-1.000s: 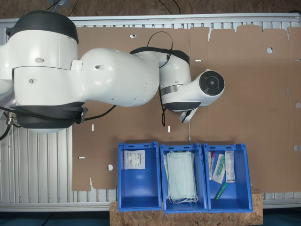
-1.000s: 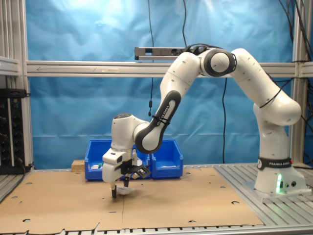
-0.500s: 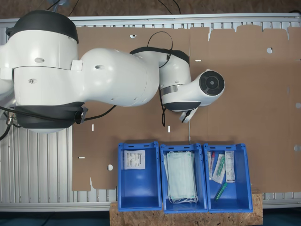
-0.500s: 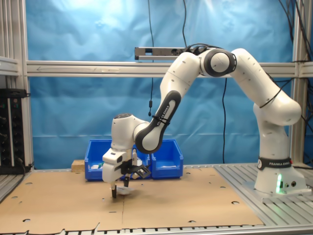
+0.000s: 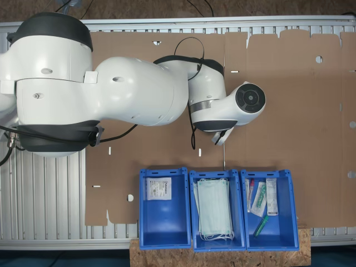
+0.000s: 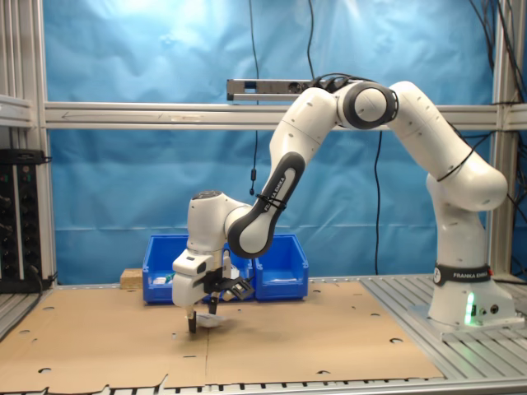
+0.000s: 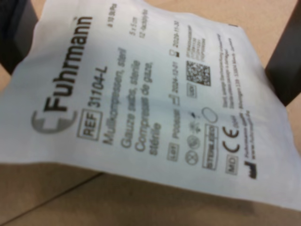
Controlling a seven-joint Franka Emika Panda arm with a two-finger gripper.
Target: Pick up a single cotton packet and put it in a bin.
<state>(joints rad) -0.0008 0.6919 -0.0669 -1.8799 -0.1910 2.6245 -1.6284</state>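
Observation:
The cotton packet (image 7: 141, 103) is a white square with dark print, and it spans the gap between my two dark fingers (image 7: 287, 70). My gripper (image 6: 198, 323) is down at the cardboard sheet and open around the packet (image 6: 212, 322), which tilts with one edge raised and a shadow beneath it. In the first exterior view the arm's wrist covers the gripper. The bin (image 5: 143, 211) is the blue one at the first exterior view's left of the row, and one white printed packet (image 5: 159, 188) lies inside it.
Two more blue bins stand beside it: the middle one (image 5: 193, 222) holds pale green masks, the other (image 5: 289, 222) long wrapped items. All three sit at the edge of the cardboard sheet (image 5: 289, 100), which covers the aluminium table. The robot base (image 6: 465, 304) stands at the second exterior view's right.

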